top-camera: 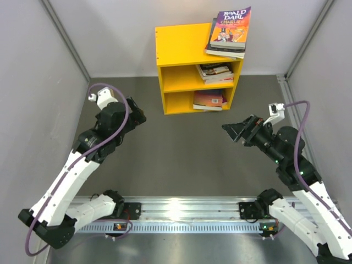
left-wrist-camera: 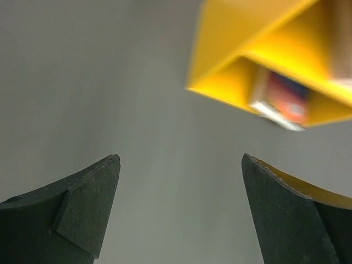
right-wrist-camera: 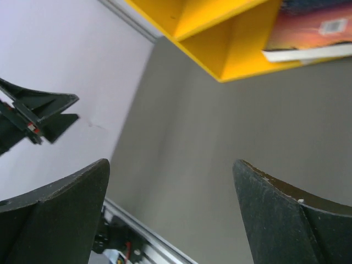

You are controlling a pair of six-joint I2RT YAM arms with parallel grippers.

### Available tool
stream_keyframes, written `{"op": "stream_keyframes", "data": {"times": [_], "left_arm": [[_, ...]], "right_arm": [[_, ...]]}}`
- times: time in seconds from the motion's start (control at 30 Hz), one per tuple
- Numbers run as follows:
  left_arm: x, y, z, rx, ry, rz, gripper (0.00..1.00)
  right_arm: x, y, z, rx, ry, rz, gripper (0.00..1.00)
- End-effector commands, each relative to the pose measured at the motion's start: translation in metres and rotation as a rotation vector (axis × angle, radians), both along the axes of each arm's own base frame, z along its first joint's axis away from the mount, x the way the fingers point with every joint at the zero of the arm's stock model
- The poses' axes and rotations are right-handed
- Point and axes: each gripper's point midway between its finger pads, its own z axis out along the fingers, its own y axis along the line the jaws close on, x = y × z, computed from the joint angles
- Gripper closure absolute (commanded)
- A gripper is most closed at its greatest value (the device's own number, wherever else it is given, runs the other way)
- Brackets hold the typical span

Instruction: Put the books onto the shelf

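The shelf (top-camera: 181, 66) stood ahead of both grippers, between them. Books lay in its upper compartment (top-camera: 215, 72) and lower compartment (top-camera: 209, 100), and a stack (top-camera: 229, 33) sat on top, overhanging the right edge. How many there were could not be told. The left gripper (left-wrist-camera: 179, 212) and right gripper (right-wrist-camera: 170, 217) gaped, empty.

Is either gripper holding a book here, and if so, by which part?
Nothing is held: left gripper and right gripper are both open and empty.
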Motion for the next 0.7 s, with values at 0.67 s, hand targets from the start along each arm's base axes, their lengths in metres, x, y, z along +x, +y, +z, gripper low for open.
{"op": "stream_keyframes", "data": {"times": [0.67], "left_arm": [[0.044,0.138,-0.167,0.564,0.090,0.387,0.16]], "right_arm": [[-0.002,-0.043,-0.019,-0.256,0.055,-0.155,0.00]]}}
